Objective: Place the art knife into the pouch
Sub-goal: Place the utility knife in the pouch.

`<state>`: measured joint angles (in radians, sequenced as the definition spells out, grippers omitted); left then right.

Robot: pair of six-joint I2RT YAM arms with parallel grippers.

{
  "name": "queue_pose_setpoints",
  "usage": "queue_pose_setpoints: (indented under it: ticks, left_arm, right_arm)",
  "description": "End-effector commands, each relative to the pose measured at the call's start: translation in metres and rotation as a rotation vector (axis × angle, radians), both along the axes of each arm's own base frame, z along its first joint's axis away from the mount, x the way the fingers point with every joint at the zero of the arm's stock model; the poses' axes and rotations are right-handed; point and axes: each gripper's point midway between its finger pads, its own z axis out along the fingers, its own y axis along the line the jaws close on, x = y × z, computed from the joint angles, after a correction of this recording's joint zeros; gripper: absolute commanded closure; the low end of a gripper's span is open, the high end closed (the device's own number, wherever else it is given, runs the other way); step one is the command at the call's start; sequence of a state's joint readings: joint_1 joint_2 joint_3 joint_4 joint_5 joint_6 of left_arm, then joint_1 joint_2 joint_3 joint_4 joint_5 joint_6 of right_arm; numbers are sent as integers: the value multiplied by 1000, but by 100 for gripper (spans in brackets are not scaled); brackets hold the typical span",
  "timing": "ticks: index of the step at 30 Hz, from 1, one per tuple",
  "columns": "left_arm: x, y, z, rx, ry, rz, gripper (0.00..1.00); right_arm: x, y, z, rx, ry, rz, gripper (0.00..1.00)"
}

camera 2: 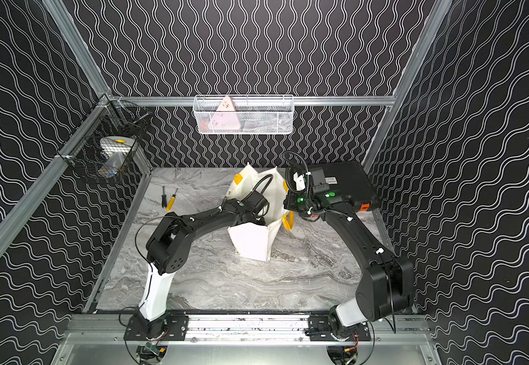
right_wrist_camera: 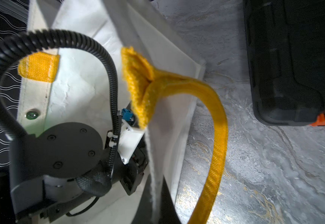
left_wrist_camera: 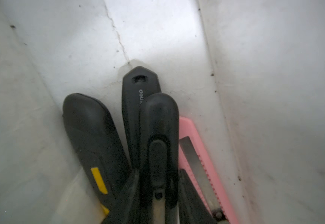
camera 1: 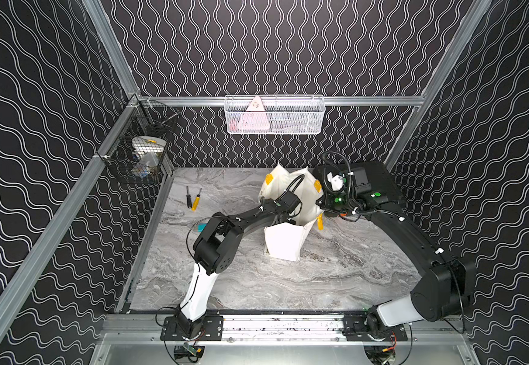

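**Step in hand: release of the knife inside the pouch.**

Left of the pouch (camera 1: 283,241), two screwdrivers (camera 1: 192,199) lie on the marble-patterned desk (camera 1: 257,284). They play no part in this step.

The left pincer (left_wrist_camera: 158,174) reaches down into the pouch and is closed on the art knife (left_wrist_camera: 158,120), so the knife is already inside. It has a smooth black moulded body with a rounded end and an oval slider. Beside it in the pouch lie a yellow-striped dark cutter (left_wrist_camera: 91,131), a black cutter (left_wrist_camera: 136,91) and a pink snap-off cutter (left_wrist_camera: 194,147). Whether the knife touches the pouch floor cannot be told.

Lower the knife until it is supported, part the jaws fully, then withdraw straight up, clear of the stiff, creased white fabric.

The right pincer (camera 1: 325,211) is closed and appears to pinch the pouch rim beside the woven yellow handle (right_wrist_camera: 212,120). Hold that rim taut during release.

Right of the pouch stands a black hard case (camera 1: 380,183).
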<state>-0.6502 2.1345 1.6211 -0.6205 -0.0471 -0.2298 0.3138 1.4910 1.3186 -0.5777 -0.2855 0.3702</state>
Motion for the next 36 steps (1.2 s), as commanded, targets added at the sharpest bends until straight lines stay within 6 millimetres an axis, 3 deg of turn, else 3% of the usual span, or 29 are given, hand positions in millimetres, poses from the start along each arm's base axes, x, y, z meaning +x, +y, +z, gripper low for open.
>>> queue_pose_setpoints:
  ticks: [1, 14, 19, 25, 31, 36]
  left_arm:
    - [-10, 38, -6, 150, 33, 9, 74]
    - [-13, 69, -10, 214, 30, 48, 67]
    - [-13, 71, -7, 213, 18, 51, 44]
    - [-10, 64, 5, 162, -3, 54, 26]
    - [-9, 46, 23, 57, -12, 29, 21]
    - [-15, 17, 39, -87, -5, -17, 20]
  right_arm:
    - [9, -9, 15, -23, -67, -28, 100]
    - [12, -42, 19, -1, -55, -106, 100]
    - [12, -44, 18, 7, -52, -105, 100]
    - [13, -38, 17, 41, -45, -85, 100]
    - [12, -37, 17, 39, -46, -79, 100]
    - [12, -33, 15, 56, -33, -62, 100]
